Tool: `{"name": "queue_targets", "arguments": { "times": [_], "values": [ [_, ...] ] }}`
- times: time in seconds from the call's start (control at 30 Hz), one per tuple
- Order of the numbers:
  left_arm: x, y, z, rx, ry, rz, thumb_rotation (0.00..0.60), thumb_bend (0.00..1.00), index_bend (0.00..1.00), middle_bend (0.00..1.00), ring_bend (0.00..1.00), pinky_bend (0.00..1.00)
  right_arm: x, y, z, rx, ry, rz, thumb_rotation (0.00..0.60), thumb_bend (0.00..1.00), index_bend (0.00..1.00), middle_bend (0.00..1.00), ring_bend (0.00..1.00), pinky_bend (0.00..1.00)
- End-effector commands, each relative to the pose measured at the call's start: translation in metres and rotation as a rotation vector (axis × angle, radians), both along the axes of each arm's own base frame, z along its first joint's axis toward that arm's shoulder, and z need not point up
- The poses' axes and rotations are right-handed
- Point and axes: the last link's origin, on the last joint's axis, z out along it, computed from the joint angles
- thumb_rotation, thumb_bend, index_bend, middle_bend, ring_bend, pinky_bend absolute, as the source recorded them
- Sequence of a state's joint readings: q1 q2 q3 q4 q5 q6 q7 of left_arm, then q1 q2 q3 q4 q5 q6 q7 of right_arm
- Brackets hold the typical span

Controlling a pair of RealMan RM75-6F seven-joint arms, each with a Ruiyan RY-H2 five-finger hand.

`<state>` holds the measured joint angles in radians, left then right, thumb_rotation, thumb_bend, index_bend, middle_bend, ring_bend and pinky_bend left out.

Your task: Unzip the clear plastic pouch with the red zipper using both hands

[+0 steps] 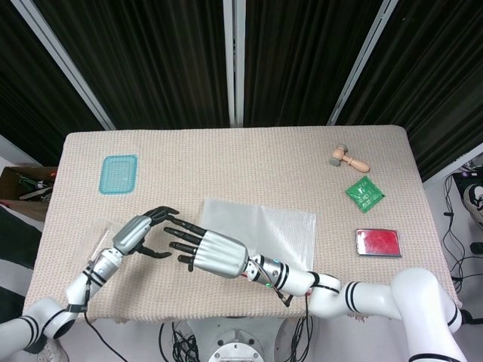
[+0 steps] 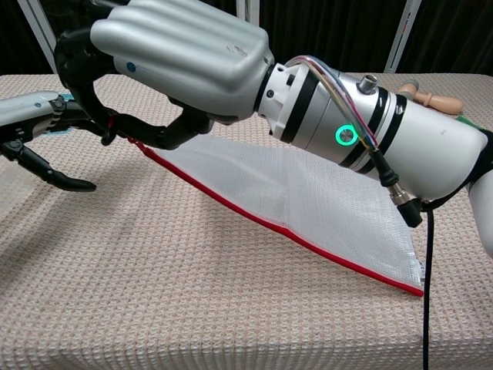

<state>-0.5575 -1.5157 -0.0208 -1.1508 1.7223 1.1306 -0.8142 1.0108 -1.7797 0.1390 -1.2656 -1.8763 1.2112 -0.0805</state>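
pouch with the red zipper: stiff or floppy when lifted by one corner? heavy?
Likely floppy: the pouch slopes from the right robot hand, which pinches its raised corner, down to a far corner on the table. Probably light, since a pinch holds it up. The clear film may be slippery, so the left robot hand will likely need a firm grip.

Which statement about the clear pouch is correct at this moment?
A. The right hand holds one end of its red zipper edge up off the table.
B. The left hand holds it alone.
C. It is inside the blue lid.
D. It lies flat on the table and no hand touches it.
A: in the chest view the right hand pinches the red zipper edge of the pouch, raising that end while the far corner rests on the table.
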Motion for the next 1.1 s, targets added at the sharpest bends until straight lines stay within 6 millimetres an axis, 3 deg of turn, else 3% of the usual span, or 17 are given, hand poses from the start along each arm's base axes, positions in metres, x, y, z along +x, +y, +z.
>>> {"name": "queue_targets", "arguments": {
  "times": [0.03,0.43,1.1],
  "values": [
    [0.007,0.0,-0.011,-0.023,-0.044,-0.034,0.6,0.12,0.32,0.16,0.11,0.16,0.0,0.0,0.0,-0.001,0.003,-0.005,0.6,0.49,0.85,0.27,0.0,0.0],
    [0.025,-0.008,-0.023,0.008,-0.098,-0.144,0.6,0.12,0.33,0.16,0.11,0.16,0.0,-0.001,0.003,-0.002,-0.008,-0.019,0.6,0.49,0.85,0.27,0.0,0.0],
    [0.056,-0.013,-0.042,0.053,-0.277,-0.198,0.6,0.12,0.44,0.17,0.11,0.16,-0.006,-0.002,0.006,0.001,-0.018,-0.046,0.6,0.49,0.86,0.27,0.0,0.0]
  ]
}}
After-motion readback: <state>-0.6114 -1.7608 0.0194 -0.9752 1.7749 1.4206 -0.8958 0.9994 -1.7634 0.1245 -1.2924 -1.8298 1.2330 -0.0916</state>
